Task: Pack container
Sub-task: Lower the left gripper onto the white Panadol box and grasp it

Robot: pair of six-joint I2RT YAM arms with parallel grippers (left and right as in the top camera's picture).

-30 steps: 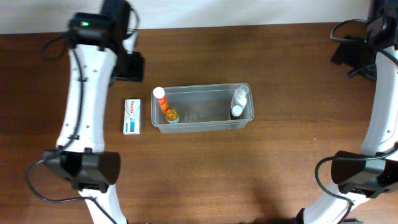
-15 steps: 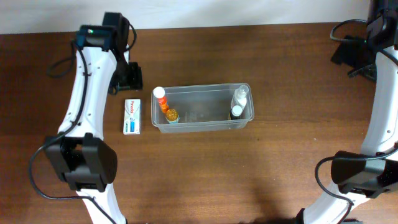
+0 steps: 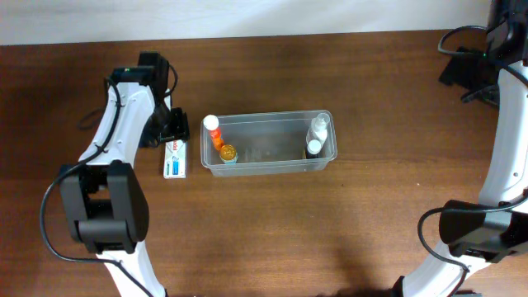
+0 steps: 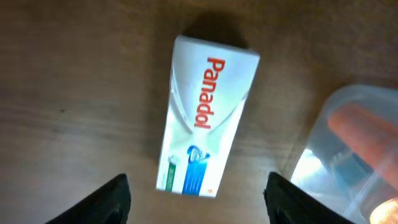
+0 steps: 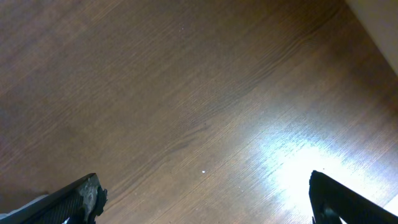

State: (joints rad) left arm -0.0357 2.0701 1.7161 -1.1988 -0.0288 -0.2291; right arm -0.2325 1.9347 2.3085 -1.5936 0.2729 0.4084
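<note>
The left gripper (image 4: 198, 198) is seen spread wide, one dark finger on either side of the small white Panadol box (image 4: 208, 118), which lies flat on the table (image 3: 346, 223) below it. No contact with the box is shown. The step in hand is judged to be the pick-up of this box, the one item left outside the tub. A straight descent is called for next, with the fingers kept astride the box's narrow width, and a small turn of the wrist may be needed, since the box is seen slightly tilted against the line of the fingers.

Bare wood is left along the box's outer long side. On its inner side, the rounded corner of the container (image 4: 357, 143) lies just beside it, so little room is given to the finger there.

From overhead, the container is found at the middle of the table, just right of the box. An orange bottle (image 3: 213, 125) and a small amber one (image 3: 227, 153) are held at its left end, and two white bottles (image 3: 318, 128) at its right end. The middle of the floor is left bare, and the box could be laid there.

Farthest off, the right gripper (image 5: 205, 205) is held open over bare wood at the table's far right corner, well apart from everything.
</note>
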